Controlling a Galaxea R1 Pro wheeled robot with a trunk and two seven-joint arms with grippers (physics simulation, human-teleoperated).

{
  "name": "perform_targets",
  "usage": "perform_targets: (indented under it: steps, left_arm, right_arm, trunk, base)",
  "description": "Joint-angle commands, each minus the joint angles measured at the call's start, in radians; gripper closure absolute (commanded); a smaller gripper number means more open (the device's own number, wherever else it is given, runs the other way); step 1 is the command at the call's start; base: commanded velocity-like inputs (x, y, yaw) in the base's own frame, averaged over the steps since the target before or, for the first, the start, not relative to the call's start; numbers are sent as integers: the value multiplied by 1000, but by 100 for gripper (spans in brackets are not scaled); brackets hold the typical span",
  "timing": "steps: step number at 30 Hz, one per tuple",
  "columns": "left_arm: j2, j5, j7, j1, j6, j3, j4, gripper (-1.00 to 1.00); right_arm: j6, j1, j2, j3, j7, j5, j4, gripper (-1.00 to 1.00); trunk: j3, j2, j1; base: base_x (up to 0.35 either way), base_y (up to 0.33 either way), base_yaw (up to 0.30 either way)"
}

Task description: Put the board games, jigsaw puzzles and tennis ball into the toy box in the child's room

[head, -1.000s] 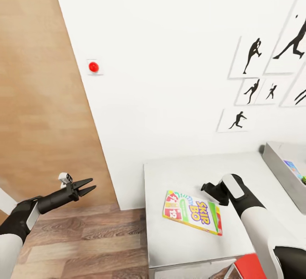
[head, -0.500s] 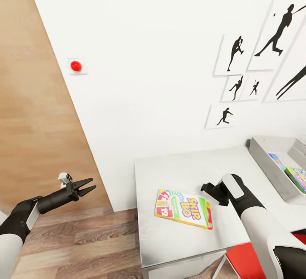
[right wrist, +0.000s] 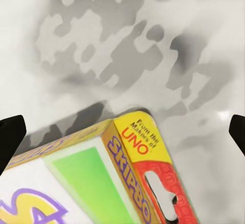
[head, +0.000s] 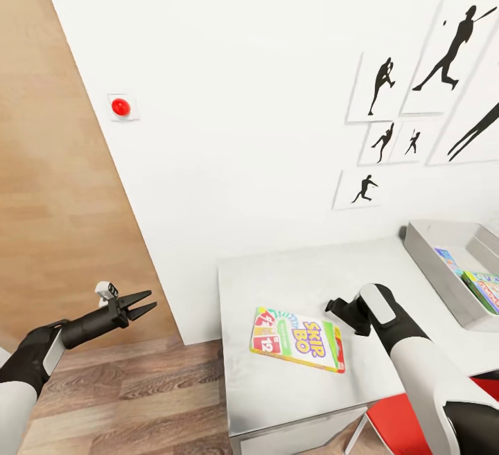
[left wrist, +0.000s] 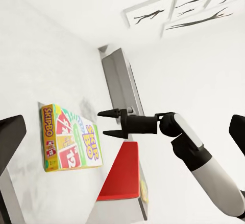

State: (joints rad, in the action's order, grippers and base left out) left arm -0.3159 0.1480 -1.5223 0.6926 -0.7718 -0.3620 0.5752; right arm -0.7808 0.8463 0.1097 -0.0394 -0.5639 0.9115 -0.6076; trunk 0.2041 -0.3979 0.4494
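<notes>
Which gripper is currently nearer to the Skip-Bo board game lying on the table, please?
The right gripper: it hangs open just beside the board game over the table. The left gripper is off beyond the table's edge, over the floor.

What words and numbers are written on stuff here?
"SKIP BO" on the top of the board game.
"12" on its red card picture.
"SKIPBO" on its side edge.
"From the Makers of UNO" on its yellow end, in the right wrist view.
Print on things in the toy box: too small.

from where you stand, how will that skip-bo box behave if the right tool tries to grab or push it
The Skip-Bo box lies flat and thin on the smooth white table, so it will probably slide, not tip. It looks like stiff, light cardboard. The open right tool likely needs an edge to grip.
</notes>
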Motion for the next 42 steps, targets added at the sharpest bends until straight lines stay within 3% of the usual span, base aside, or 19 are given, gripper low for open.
perform_targets:
  steps: [1,42]
  left_arm:
    - [0,-1,-4,1,-11,0,0,-100]
    - [2,-2,-1,1,-11,3,0,-100]
  right_arm:
    - [-2,1,0,-1,-10,10,-1,-100]
    - [-2,0,5,-1,-10,10,6,-100]
  trunk:
    - [2,-2,1]
    - [34,-2,1]
  base:
    - [0,0,0]
    - [-5,16,0]
